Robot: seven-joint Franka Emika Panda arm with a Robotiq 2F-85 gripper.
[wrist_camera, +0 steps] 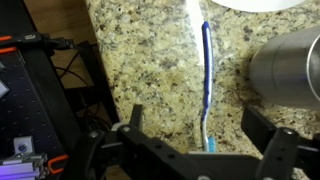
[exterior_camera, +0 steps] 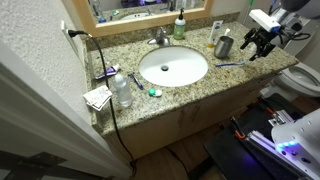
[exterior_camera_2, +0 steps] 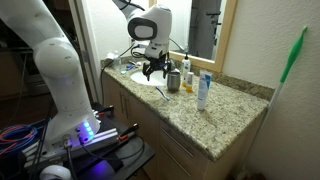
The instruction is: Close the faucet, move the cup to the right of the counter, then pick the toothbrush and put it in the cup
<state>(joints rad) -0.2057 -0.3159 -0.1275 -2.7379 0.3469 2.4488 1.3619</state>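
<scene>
currently your claw (wrist_camera: 195,125) hangs spread wide and empty over the blue toothbrush (wrist_camera: 207,85), which lies flat on the counter (wrist_camera: 140,60); the grey cup (wrist_camera: 290,65) stands just beside it, near the sink (exterior_camera: 172,68).

A green soap bottle (exterior_camera: 180,27) stands upright below the mirror (exterior_camera: 140,8). A clear water bottle (exterior_camera: 122,92) stands just beside a white packet (exterior_camera: 97,97), with a small green item (exterior_camera: 154,93) near it. A black cord (exterior_camera: 113,120) runs from the wall outlet (exterior_camera: 68,30) down past the cabinet (exterior_camera: 185,118). A toilet (exterior_camera: 300,78) stands off to the side. In an exterior view a white tube (exterior_camera_2: 203,90) stands upright, and a green broom (exterior_camera_2: 293,55) leans on the wall.
</scene>
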